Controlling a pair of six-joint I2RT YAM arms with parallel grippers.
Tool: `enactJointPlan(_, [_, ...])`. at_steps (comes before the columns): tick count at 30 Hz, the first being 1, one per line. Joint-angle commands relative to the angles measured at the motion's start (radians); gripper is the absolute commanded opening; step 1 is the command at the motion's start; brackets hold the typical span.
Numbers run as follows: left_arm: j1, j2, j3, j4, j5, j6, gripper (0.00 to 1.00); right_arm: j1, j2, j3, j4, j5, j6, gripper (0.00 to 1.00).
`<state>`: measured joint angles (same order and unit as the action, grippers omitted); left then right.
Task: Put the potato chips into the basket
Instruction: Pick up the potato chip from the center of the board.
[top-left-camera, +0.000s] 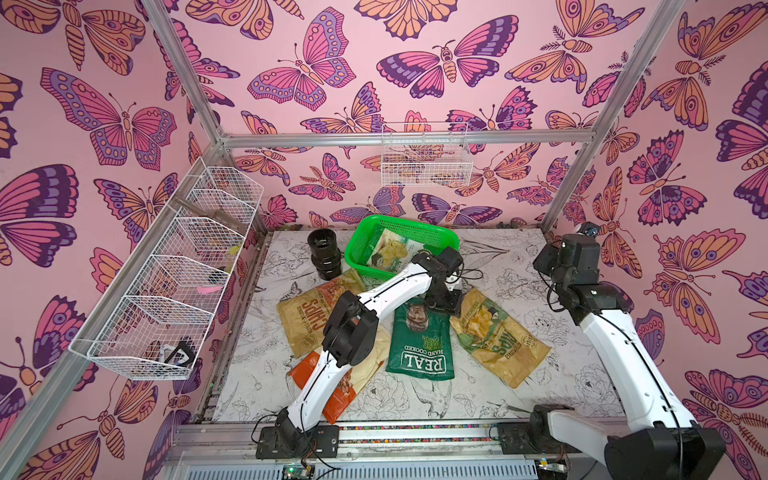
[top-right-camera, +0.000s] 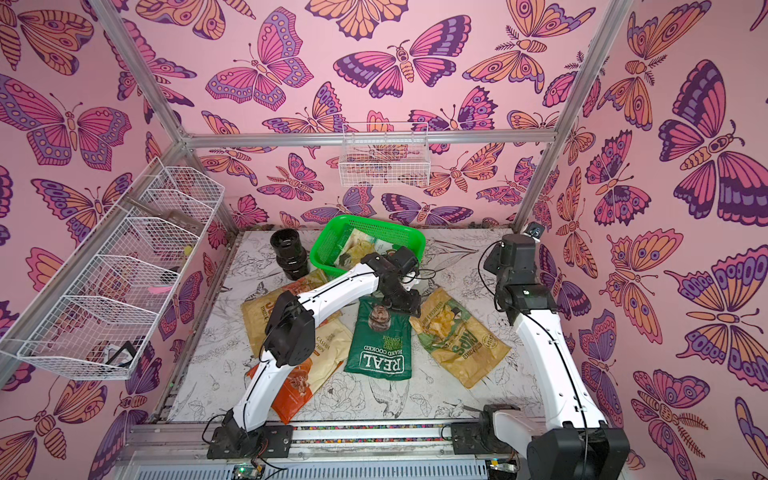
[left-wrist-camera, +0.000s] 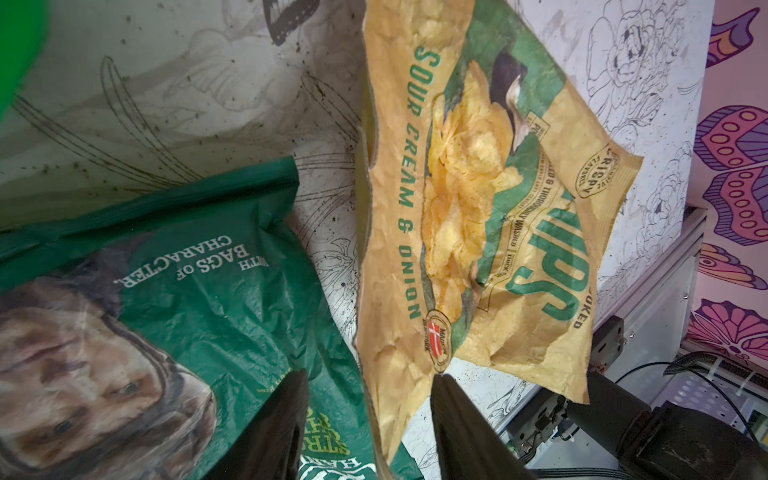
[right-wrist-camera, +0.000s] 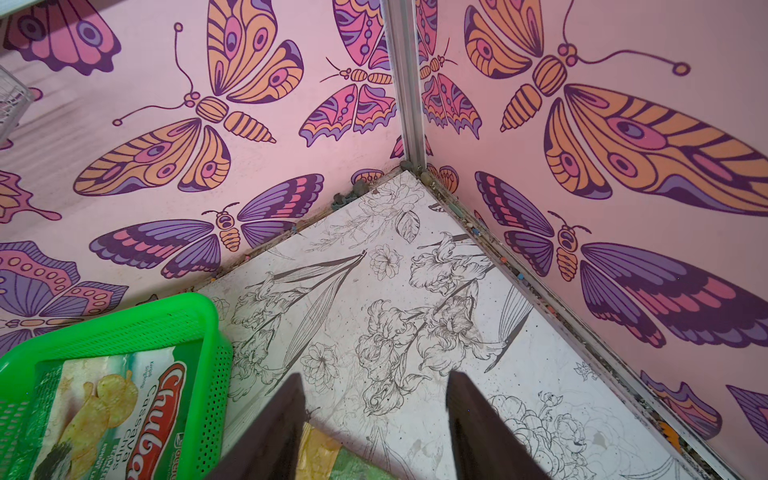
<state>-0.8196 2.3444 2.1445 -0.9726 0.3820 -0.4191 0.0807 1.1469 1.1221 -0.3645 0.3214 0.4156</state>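
Left wrist: left tool spread wide near crinkly tan-green bag; right tool wide, empty.

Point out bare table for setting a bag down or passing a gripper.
Bare: the far right corner between the basket and the right wall; the near strip between the REAL bag and the front rail. Crowded: the middle, where four bags lie close under the left arm.

Two black pincers show: the left pincer and the right pincer. There are five flat crinkly snack bags. One green-white "Chuba" bag lies beyond the left pincer, in the one bright green perforated plastic basket. Four lie near that pincer: a dark green "REAL" bag, a tan-green bag, a tan-orange bag and a cream-orange bag. There is one black ribbed cylinder. Six white wire baskets hang well apart from both pincers.
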Motion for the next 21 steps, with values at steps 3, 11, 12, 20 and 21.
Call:
enactJointPlan(3, [-0.009, 0.071, 0.079, -0.032, 0.099, 0.026, 0.45, -0.004, 0.016, -0.003, 0.015, -0.022, 0.010, 0.57])
enactJointPlan(11, [-0.017, 0.043, 0.265, -0.032, 0.266, 0.057, 0.00, -0.004, 0.011, 0.017, 0.006, -0.027, 0.016, 0.57])
enactJointPlan(12, [-0.023, 0.015, 0.295, -0.031, 0.294, 0.074, 0.00, -0.004, 0.010, 0.020, 0.003, -0.021, 0.014, 0.58])
enactJointPlan(20, [-0.055, -0.234, 0.385, 0.093, 0.412, 0.073, 0.00, -0.004, -0.023, 0.013, 0.019, 0.016, 0.021, 0.57])
enactJointPlan(21, [-0.050, -0.248, 0.387, 0.107, 0.403, 0.061, 0.00, -0.004, -0.028, 0.011, 0.021, 0.020, 0.022, 0.57])
